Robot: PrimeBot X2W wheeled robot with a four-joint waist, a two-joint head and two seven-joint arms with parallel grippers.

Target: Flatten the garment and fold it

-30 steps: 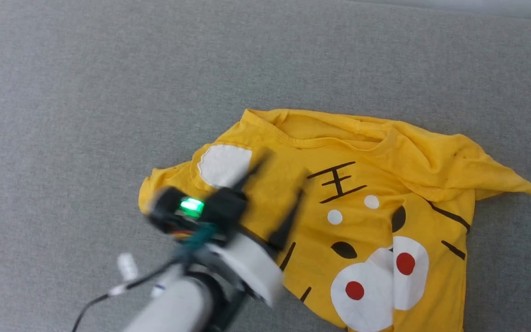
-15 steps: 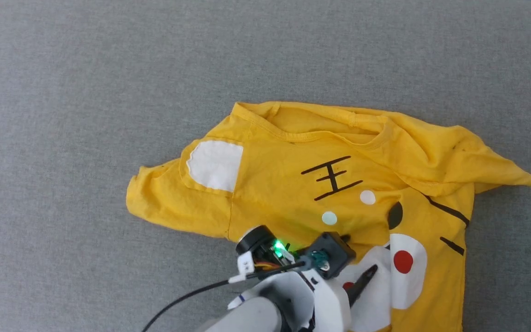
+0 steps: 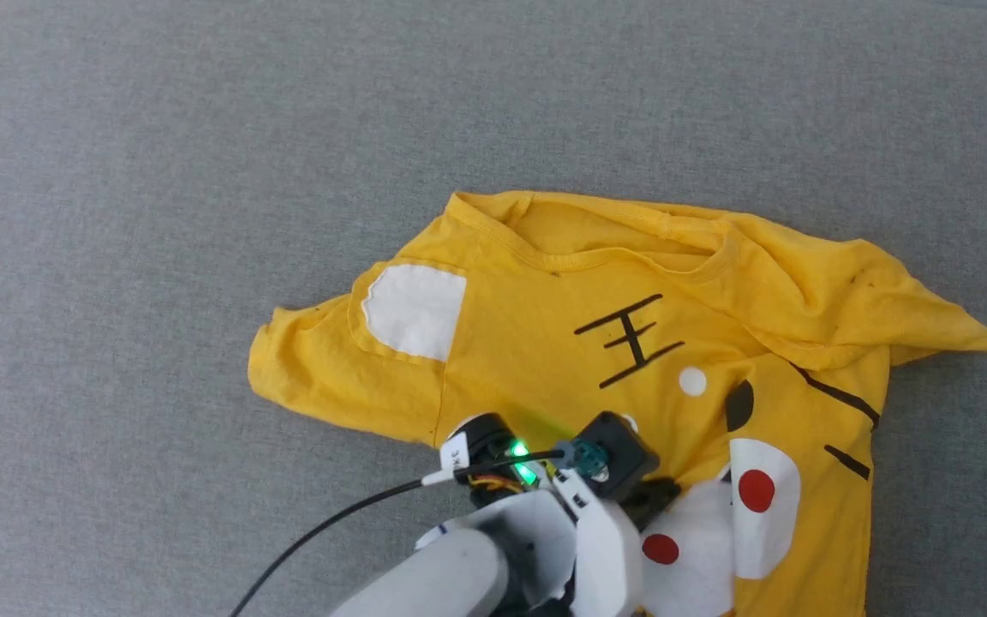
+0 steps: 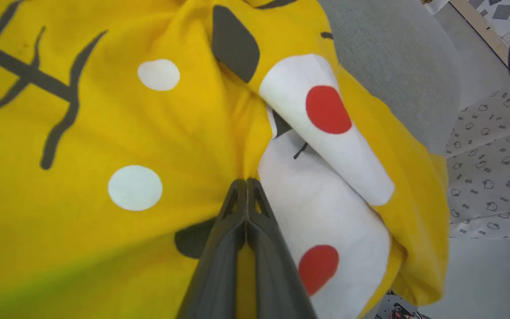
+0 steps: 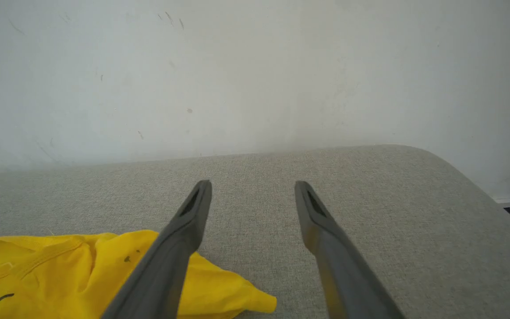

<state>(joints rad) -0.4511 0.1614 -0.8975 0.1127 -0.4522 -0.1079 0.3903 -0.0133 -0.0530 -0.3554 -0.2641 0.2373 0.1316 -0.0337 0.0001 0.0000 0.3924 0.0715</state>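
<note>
Shirt (image 3: 545, 343): yellow, tiger print up, rumpled, lying centre-right on grey bench (image 3: 159, 171). L claw (image 4: 246, 181): tips together, pinching shirt fold beside white muzzle patch (image 4: 326, 199). R claw (image 5: 253, 184): wide, empty, over bench nr sleeve tip.

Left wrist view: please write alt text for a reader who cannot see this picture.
The two dark left fingers, closed together, pinch a gathered fold of a yellow T-shirt printed with a tiger face: white patches, red dots, black marks. The shirt lies rumpled on grey upholstery, which shows at the upper right.
</note>
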